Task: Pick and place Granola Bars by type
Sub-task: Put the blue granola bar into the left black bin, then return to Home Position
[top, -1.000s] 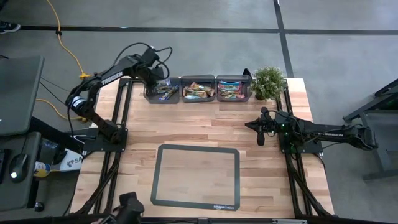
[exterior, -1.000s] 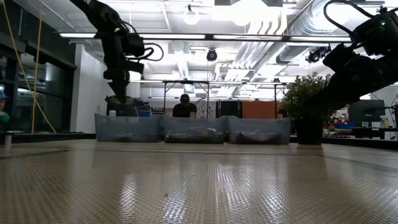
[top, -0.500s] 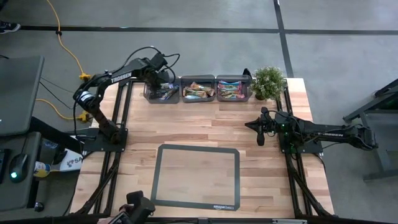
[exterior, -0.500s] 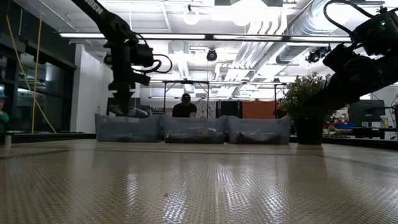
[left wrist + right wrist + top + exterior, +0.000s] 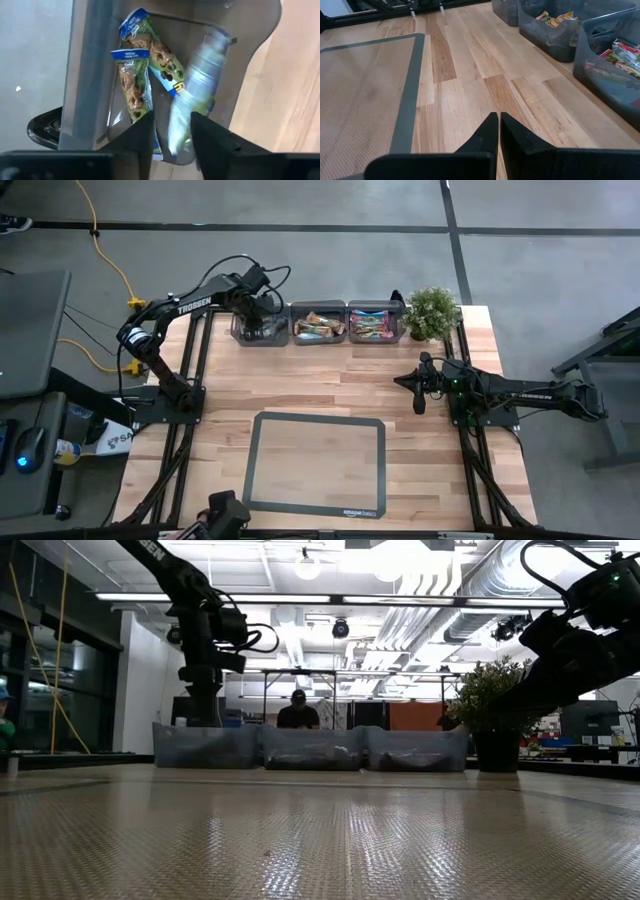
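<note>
**Dropping a bar into the leftmost bin**

Hovering over the leftmost bin (image 5: 260,328) at the table's eleven o'clock, the left gripper (image 5: 171,131) is pointing straight down into it. Its fingers (image 5: 141,135) are standing slightly apart, and a blurred blue-and-green granola bar (image 5: 192,102) is lying between and just beyond them; whether it is gripped or already falling free cannot be told. Two matching bars (image 5: 134,80) are lying side by side on the bin's floor. The middle bin (image 5: 318,325) and the right bin (image 5: 374,323), toward twelve o'clock, are holding other kinds of bars, with a potted plant (image 5: 431,311) beside them at one o'clock. The mat (image 5: 314,505) at six o'clock is showing no bars.

The right gripper (image 5: 496,131) is waiting at three o'clock, fingers pressed together and holding nothing.

Doing this release well probably means spreading the fingers fully while staying centred over the bin, then rising straight up so neither finger is catching the bin wall or dragging a wrapper out.
</note>
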`<action>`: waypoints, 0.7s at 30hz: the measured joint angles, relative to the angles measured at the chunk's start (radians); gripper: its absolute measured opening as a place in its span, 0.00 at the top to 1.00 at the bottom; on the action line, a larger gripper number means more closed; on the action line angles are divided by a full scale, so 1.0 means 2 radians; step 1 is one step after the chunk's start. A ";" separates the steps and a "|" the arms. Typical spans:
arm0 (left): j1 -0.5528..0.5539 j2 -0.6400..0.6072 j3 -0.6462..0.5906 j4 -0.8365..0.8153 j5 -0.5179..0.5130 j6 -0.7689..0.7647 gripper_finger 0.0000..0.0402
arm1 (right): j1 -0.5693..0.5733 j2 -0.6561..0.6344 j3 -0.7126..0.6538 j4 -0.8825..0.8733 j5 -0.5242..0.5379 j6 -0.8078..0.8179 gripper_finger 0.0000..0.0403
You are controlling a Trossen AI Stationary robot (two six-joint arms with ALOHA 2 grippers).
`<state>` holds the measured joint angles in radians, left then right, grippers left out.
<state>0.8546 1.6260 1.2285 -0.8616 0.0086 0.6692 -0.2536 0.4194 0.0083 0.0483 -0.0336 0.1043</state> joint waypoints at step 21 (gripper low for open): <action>0.000 -0.018 0.024 -0.011 0.032 -0.069 0.62 | 0.000 0.000 0.000 0.000 0.000 0.000 1.00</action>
<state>0.8551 1.5895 1.2765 -0.8827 0.0729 0.5315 -0.2535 0.4194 0.0084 0.0486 -0.0334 0.1043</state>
